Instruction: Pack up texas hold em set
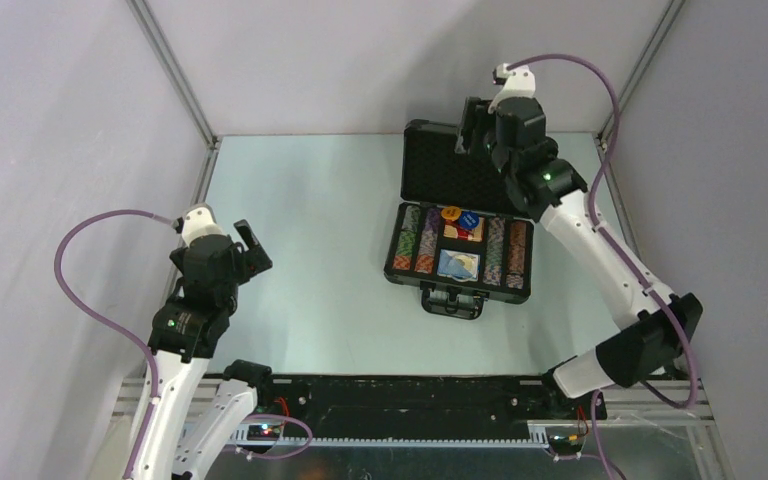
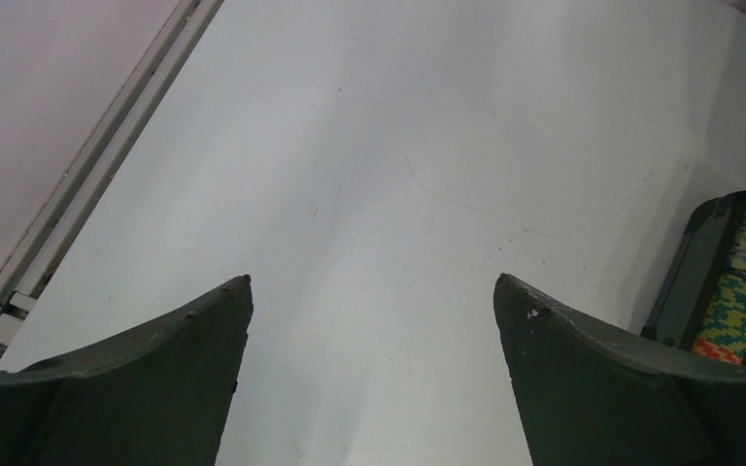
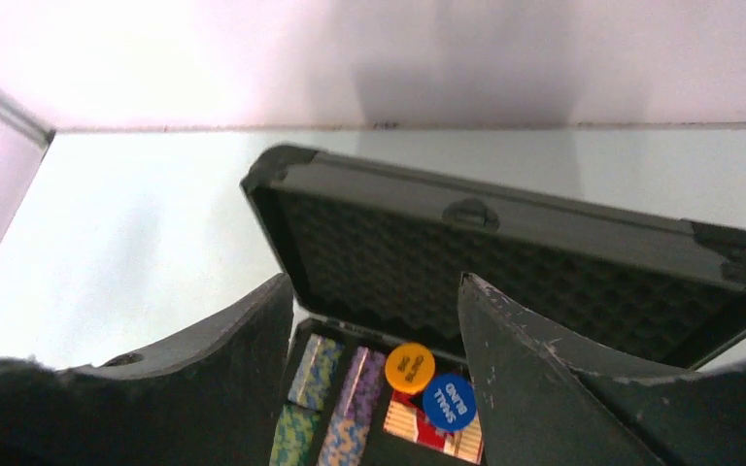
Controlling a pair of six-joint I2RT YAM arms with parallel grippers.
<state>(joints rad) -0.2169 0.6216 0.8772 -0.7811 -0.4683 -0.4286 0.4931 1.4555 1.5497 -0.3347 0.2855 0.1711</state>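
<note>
My right hand (image 1: 472, 128) hangs released at the far edge of the raised lid (image 1: 438, 175), gripping nothing. Left hand (image 1: 252, 245) spread wide, empty, near left. Case (image 1: 457, 268) sits open right of centre, chips (image 1: 412, 240) inside.

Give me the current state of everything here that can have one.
case: open, flat on the table
lid: raised, foam lining facing forward
chip rows: seated in their slots
orange disc: loose on the centre compartment's contents
blue disc: loose, beside the orange disc
left claw: open, empty, over the table
right claw: open, empty, by the lid's top edge
</note>
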